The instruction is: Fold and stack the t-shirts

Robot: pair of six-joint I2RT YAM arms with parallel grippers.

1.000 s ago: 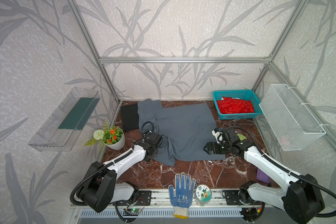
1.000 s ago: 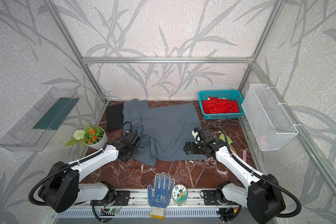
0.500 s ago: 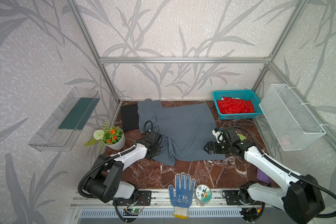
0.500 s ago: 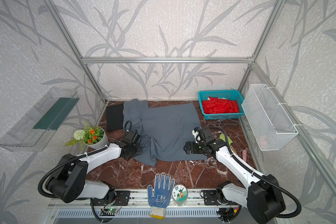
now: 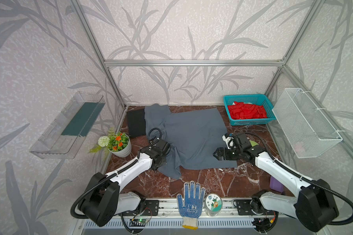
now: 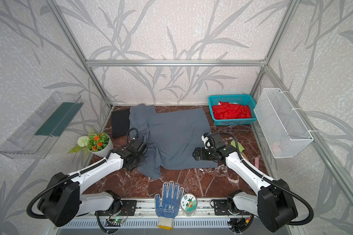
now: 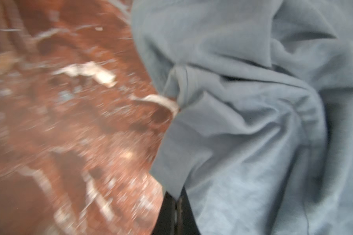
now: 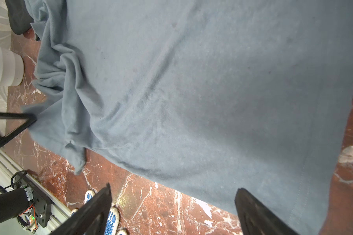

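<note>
1. Only the right wrist view shows the right gripper clearly spread, above the edge of the grey t-shirt.
2. The left gripper pinches its bunched side; the left wrist view shows the fingertips shut on the cloth.

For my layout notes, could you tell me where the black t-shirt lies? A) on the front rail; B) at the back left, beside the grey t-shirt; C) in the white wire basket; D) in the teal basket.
B: the black t-shirt lies at the back left, its edge meeting the grey t-shirt.
</note>
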